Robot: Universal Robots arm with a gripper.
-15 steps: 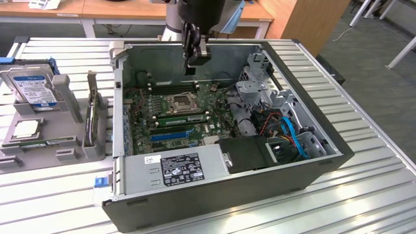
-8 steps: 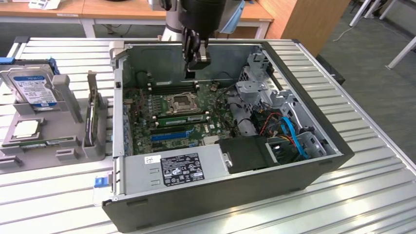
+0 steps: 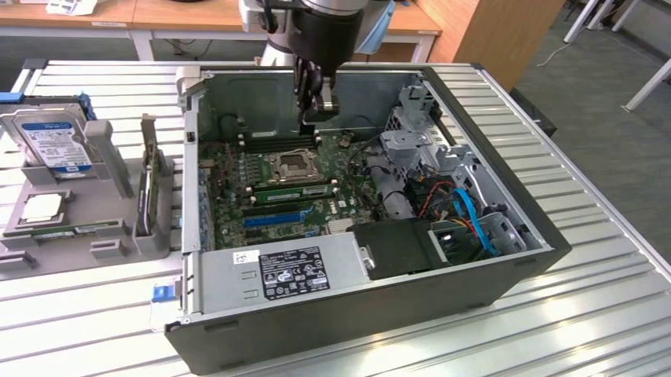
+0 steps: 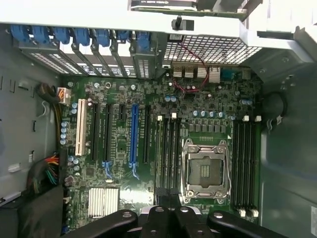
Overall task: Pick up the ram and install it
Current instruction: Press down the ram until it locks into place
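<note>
An open computer case (image 3: 346,236) lies on the slatted worktop (image 3: 587,314), its walls, drive cage and power supply (image 3: 283,271) hemming in the motherboard (image 4: 148,148). Green ram (image 3: 278,141) sticks sit seated in the slots on the near side of the processor socket (image 4: 205,171), thin boards with dark chips. The gripper (image 3: 317,106) hangs inside the case above the upper slots, fingers (image 4: 168,218) closed and holding nothing visible. A hard drive (image 3: 47,141) stands in a grey holder at the exterior view's left.
</note>
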